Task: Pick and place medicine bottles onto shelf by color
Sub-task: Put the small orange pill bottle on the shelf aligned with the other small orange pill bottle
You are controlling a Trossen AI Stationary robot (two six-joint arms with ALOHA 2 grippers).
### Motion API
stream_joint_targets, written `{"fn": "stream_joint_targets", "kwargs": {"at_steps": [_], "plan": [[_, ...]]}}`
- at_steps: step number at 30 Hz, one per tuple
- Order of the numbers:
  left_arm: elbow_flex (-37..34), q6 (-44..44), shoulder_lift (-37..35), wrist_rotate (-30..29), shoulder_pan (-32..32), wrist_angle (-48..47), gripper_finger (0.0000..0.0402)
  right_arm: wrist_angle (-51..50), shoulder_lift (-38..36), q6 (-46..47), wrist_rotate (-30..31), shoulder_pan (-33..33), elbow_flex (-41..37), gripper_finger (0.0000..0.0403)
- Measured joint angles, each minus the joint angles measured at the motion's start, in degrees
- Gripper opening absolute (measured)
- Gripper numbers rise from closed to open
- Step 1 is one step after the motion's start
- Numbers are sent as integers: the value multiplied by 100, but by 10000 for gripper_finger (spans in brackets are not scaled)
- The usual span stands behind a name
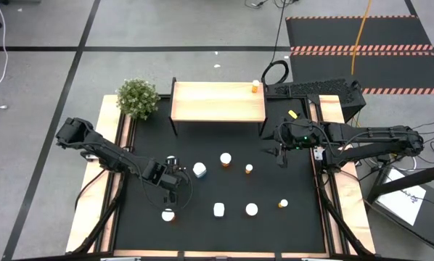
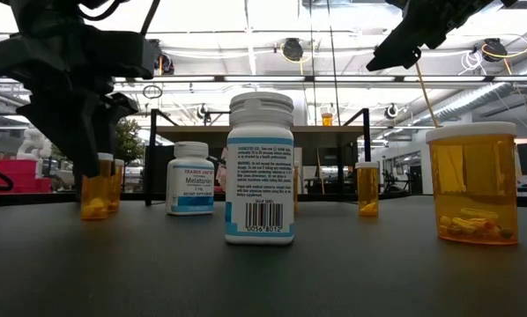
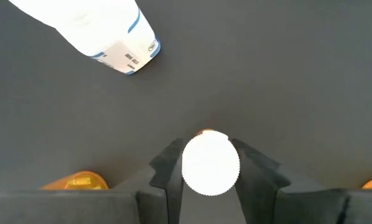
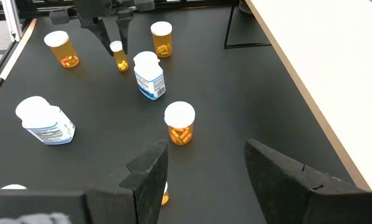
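We've got the left gripper (image 3: 211,165) down low on the black mat, fingers closing in on either side of a tiny orange bottle (image 3: 211,163) with a white cap, basically touching it. Next over, a white bottle (image 2: 190,179) reads "Trader Joe's Melatonin". The big orange bottle (image 2: 472,182) has yellow pills inside. One orange bottle (image 1: 255,86) stands on the shelf (image 1: 217,101). The right gripper (image 4: 204,180) hovers near the shelf, spread apart, empty.
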Motion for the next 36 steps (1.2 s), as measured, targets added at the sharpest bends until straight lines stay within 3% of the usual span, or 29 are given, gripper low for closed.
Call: {"fn": "stream_joint_targets", "kwargs": {"at_steps": [7,15,27,36], "plan": [[125,2,-45,21,0,-264,131,0,1,0,0,0,-1,208],[966,242,-114,52,0,-1291,121,0,0,-2,0,0,-1,208],[2393,1319,-114,-53,23,-1818,135,2,2,0,0,0,-1,208],[2953,2217,-114,-325,384,-1734,136,655,130,26,2,-2,-1,208]]}}
